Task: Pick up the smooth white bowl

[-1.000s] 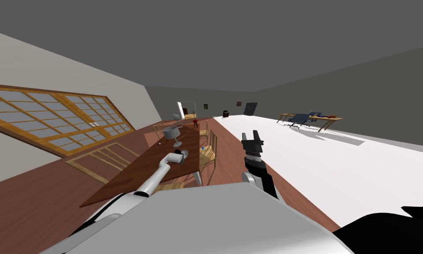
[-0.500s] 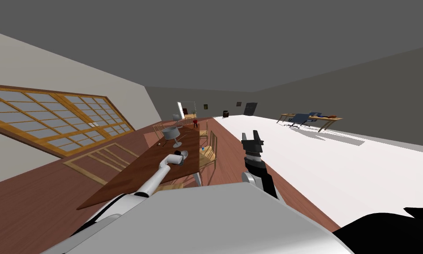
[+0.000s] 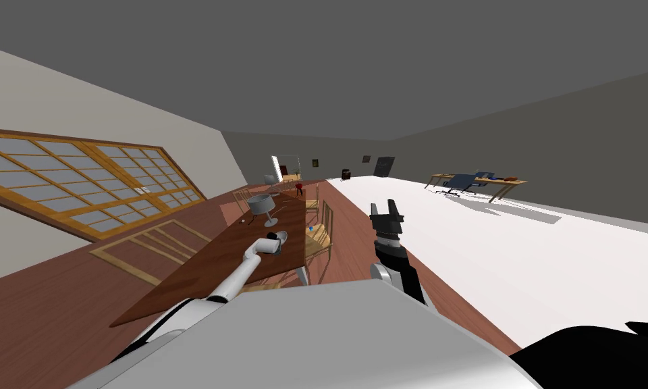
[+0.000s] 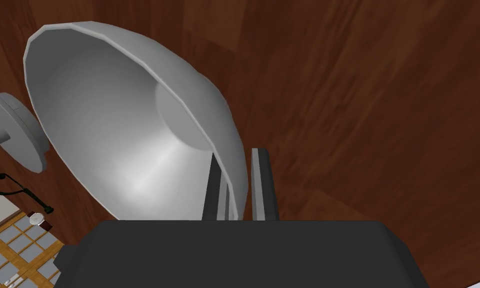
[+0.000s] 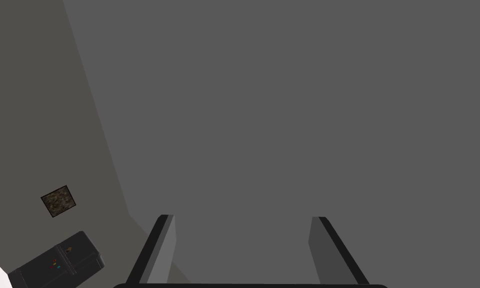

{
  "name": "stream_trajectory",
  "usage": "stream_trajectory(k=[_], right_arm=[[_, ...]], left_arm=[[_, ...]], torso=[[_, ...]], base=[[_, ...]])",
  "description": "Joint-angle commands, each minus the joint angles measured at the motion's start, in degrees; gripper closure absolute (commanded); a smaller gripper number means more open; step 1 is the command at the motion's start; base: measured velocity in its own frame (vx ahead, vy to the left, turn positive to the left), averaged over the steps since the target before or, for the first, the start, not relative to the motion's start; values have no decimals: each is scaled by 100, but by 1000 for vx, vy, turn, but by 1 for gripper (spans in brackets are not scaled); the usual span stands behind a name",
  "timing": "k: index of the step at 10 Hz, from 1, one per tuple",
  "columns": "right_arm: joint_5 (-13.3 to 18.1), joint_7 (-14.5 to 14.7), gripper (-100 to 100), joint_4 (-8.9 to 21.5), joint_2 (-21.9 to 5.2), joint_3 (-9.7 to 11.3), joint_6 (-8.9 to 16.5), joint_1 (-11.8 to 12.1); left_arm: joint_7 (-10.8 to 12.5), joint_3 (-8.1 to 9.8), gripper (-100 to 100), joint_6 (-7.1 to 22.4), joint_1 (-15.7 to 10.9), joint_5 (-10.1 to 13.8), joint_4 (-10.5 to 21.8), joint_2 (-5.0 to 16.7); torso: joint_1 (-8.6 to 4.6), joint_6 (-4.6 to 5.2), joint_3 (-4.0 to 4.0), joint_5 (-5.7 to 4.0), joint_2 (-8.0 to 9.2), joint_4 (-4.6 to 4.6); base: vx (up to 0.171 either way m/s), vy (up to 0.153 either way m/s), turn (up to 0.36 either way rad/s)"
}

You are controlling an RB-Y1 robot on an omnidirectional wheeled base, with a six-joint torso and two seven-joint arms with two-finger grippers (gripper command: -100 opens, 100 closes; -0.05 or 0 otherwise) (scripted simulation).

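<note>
As my left hand (image 4: 237,165) pinches the rim of the bowl (image 4: 114,135) at 11 o'clock, only lifting seems left; my right hand (image 5: 241,217) gapes empty.

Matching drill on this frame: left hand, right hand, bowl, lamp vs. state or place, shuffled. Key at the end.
1. left hand
2. right hand
3. smooth light grey round bowl
4. grey shaded table lamp

A. open, holding nothing
B. stands on the brown wooden table
C. shut on a rim
D. wall pinched between two fingers

Pairs: 1-C, 2-A, 3-D, 4-B
</note>
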Motion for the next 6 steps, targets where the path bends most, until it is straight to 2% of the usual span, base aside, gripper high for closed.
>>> stream_trajectory(k=[1, 3, 4, 5, 6], right_arm=[[0, 0, 0, 0, 0, 0, 0, 0], [0, 0, 0, 0, 0, 0, 0, 0], [0, 0, 0, 0, 0, 0, 0, 0], [0, 0, 0, 0, 0, 0, 0, 0], [0, 0, 0, 0, 0, 0, 0, -1]], left_arm=[[0, 0, 100, 0, 0, 0, 0, 0], [4, 3, 100, -3, -4, 2, -2, -1], [5, 4, 0, -1, -3, 3, -1, -1], [65, -46, 100, 172, -44, 33, -153, 62], [99, -70, 100, 261, -58, 52, -236, 95]], torso=[[0, 0, 0, 0, 0, 0], [-2, -1, 0, -1, 2, -2], [-3, 0, 1, -2, 3, -1], [-3, 0, 1, -2, 4, -1], [-6, 2, 9, -4, 17, 3]], base=[[0, 0, 0], [0, 0, 0], [0, 0, 0], [-45, -2, -4], [-74, 1, -11]])
